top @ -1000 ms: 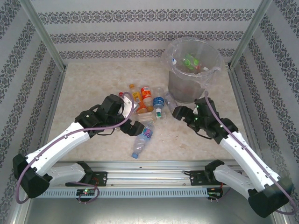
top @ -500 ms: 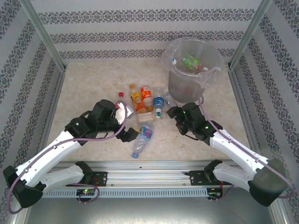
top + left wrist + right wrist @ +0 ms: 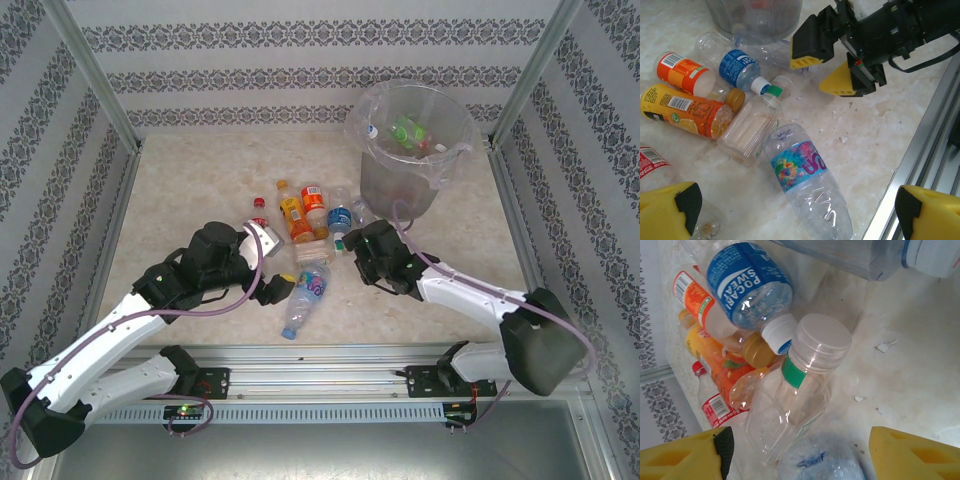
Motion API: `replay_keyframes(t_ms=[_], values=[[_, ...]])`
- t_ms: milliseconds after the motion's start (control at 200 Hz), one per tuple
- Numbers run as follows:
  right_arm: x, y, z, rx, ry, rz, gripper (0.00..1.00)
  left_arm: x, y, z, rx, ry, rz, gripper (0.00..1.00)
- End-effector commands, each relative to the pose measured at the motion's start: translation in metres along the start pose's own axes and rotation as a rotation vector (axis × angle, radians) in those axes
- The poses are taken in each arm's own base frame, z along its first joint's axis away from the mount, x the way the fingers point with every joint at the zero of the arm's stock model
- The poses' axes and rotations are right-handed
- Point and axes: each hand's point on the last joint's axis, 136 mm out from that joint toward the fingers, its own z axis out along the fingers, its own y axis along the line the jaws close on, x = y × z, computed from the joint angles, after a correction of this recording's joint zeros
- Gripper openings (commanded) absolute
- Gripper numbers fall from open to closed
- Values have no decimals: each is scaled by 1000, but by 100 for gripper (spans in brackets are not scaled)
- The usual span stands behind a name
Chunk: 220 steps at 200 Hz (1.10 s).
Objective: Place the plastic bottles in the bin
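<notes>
Near edge: metal rail (image 3: 320,355), both arm bases on it. Marble-look table (image 3: 200,190) beyond.

Left gripper (image 3: 797,212) hangs well above the near end of the pile, fingers spread wide and holding nothing. Directly under and between them lies the colourful-label bottle (image 3: 800,167), on its side, crumpled, touching the clear square bottle at its far end.

Next out is the packed cluster. The clear square bottle (image 3: 750,130) with green neck band and white cap lies on its side, touching the orange juice bottle (image 3: 685,112) beside it. The blue-label bottle (image 3: 747,282) has its white cap pressed against the clear square bottle's neck. The red-and-white label bottle (image 3: 682,75) lies against the orange juice bottle. The red cola bottle (image 3: 715,407) is at the left edge of the pile, partly under the left fingertip in the left wrist view.

Right gripper (image 3: 822,72) sits low at the right side of the cluster, just beside the clear square bottle's cap. Its fingers are apart, nothing between the tips; touching the cap or not, can't tell.

Farther: bin (image 3: 395,190), upright, right rear of the table, clear bag (image 3: 360,125) over the rim, several bottles inside. One clear bottle (image 3: 710,45) lies at its foot. Patterned walls (image 3: 300,40) behind.
</notes>
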Motion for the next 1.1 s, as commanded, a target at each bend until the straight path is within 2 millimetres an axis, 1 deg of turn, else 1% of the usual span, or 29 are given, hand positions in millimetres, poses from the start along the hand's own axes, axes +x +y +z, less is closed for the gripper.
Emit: replay_keyframes(t_ms=[0, 155, 245, 425, 595, 714, 934, 1094], values=[[0, 6, 14, -40, -17, 51, 71, -10, -3, -3, 4, -58, 9, 100], [2, 10, 31, -35, -15, 35, 70, -6, -3, -3, 0, -61, 9, 100], [2, 8, 39, -35, -21, 44, 69, -5, -3, -2, 1, -57, 9, 100], [0, 11, 53, -43, -26, 52, 66, -5, -3, -3, 2, -63, 5, 100], [0, 7, 66, -36, -26, 73, 64, -4, -3, -2, 3, -60, 3, 100], [-2, 7, 71, -34, -32, 76, 63, -4, -3, -2, 2, -59, 2, 100], [-7, 0, 79, -23, -51, 97, 61, -2, -3, 0, 1, -51, 3, 100], [-10, 2, 83, -29, -60, 108, 59, -2, -3, -1, 2, -53, 2, 100]])
